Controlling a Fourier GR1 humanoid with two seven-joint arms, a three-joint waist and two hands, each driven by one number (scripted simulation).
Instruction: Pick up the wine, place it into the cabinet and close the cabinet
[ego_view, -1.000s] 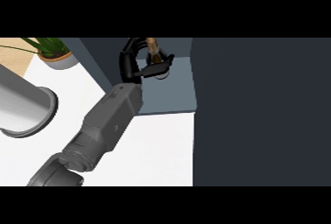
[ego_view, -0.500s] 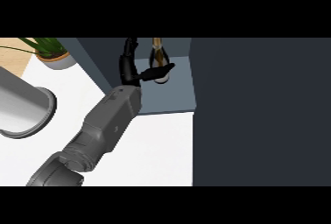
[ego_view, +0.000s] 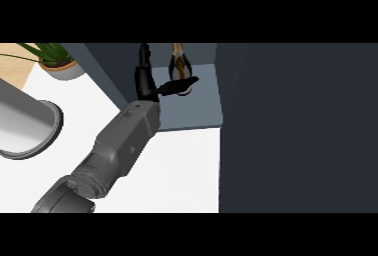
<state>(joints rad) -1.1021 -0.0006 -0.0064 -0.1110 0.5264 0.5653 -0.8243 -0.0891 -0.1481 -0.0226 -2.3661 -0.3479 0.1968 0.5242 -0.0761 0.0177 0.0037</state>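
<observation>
The wine bottle (ego_view: 179, 62), dark brown with a slim neck, stands upright on the grey-blue floor of the cabinet (ego_view: 198, 111), near its back. My left hand (ego_view: 146, 89) is just left of it and is open. Its fingers (ego_view: 143, 60) point straight up along the cabinet's left wall, and its thumb (ego_view: 177, 87) stretches right across the bottle's lower part. The grey forearm (ego_view: 125, 140) runs in from the lower left. No other hand shows.
The cabinet's dark door (ego_view: 295, 125) fills the right side, standing open beside the shelf. A large grey cylindrical pot (ego_view: 22, 125) sits at the left on the white counter (ego_view: 177, 170). A potted plant (ego_view: 57, 64) stands at the top left.
The fingers, curled round the bottle a second ago, have straightened and come off it. The bottle now stands on the shelf on its own, with only the thumb by it.
</observation>
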